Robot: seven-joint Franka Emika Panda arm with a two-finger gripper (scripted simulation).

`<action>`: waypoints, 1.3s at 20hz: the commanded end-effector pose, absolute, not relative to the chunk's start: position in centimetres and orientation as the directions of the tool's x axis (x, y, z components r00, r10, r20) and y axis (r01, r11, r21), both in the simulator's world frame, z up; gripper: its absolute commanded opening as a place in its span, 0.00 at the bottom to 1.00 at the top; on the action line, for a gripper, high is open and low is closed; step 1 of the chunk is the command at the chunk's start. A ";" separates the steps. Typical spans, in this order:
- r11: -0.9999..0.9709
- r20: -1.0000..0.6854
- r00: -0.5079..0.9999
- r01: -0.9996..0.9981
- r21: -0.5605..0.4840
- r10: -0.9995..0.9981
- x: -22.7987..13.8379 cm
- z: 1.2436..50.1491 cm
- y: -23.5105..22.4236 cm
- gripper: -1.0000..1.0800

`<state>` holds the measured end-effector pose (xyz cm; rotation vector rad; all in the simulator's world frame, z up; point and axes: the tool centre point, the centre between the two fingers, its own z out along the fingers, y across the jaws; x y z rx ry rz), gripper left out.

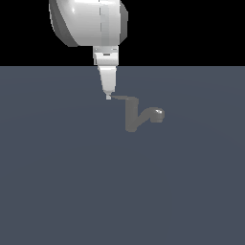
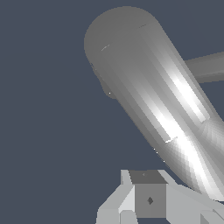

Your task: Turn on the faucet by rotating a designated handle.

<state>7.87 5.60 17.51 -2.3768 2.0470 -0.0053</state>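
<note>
Robot arm (image 1: 88,21) cut off by the exterior view's upper edge. Gripper (image 1: 108,95) too small there to tell finger spacing or contact with the handle (image 1: 122,98). In the wrist view, faucet (image 2: 148,96) cropped at the frame edge, gripper (image 2: 146,199) only partly shown.

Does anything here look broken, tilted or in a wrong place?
Nothing stands out. The faucet stands upright and looks whole, with the handle projecting sideways from its top. The tool is at the handle's end.

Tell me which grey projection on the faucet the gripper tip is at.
The thin flat grey handle; the white gripper meets its free end. The thicker shiny-tipped spout sits away.
</note>
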 end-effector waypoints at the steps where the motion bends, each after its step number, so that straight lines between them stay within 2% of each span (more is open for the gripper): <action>1: -0.147 -0.001 0.147 -0.989 -0.005 -0.989 7.6 17.5 5.3 0.00; 24: -0.145 0.000 0.145 -0.989 0.000 -0.989 1.6 17.3 0.1 0.00; 26: -0.159 -0.002 0.159 -0.987 -0.008 -0.987 2.0 17.6 1.2 0.00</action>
